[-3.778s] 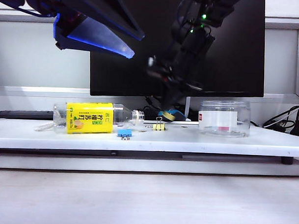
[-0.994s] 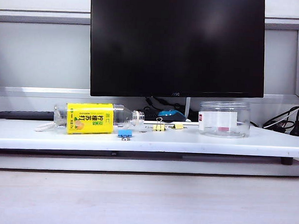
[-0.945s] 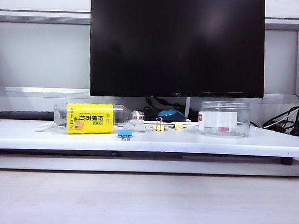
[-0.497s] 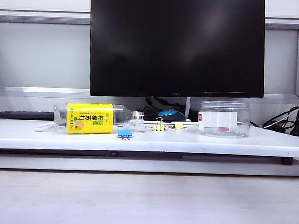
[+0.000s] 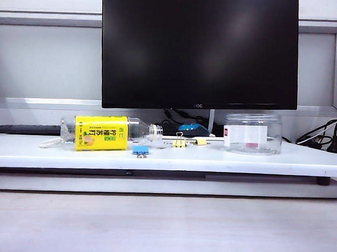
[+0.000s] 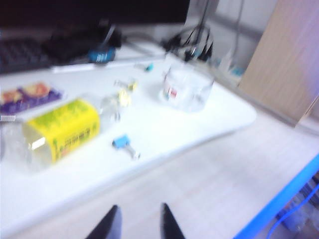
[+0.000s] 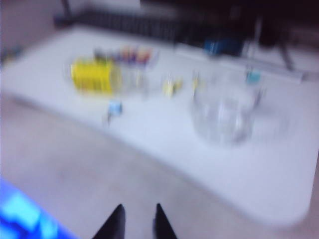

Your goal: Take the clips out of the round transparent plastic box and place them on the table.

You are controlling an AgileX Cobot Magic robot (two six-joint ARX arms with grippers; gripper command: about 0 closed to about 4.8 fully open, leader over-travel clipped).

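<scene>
Now three clips (image 5: pixel 179 142) on table (image 5: pixel 267 161); left end effector (image 6: pixel 137 222), right end effector (image 7: pixel 136 219) both apart, empty.

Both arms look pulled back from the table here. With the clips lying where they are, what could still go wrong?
One yellow clip stands close to the bottle lying on its side, which might roll into it. The blue clip sits near the table front edge; a sweep could knock it off. The left gripper and right gripper hang off the table with jaws apart, holding nothing.

We find bare table (image 5: pixel 300 158) ahead of the round transparent plastic box (image 5: pixel 252 133) — bottle (image 5: pixel 104 133) and blue binder clip (image 5: pixel 140 150) crowd the left; both grippers (image 6: pixel 138 225) (image 7: pixel 137 222) stand clear off the front.
</scene>
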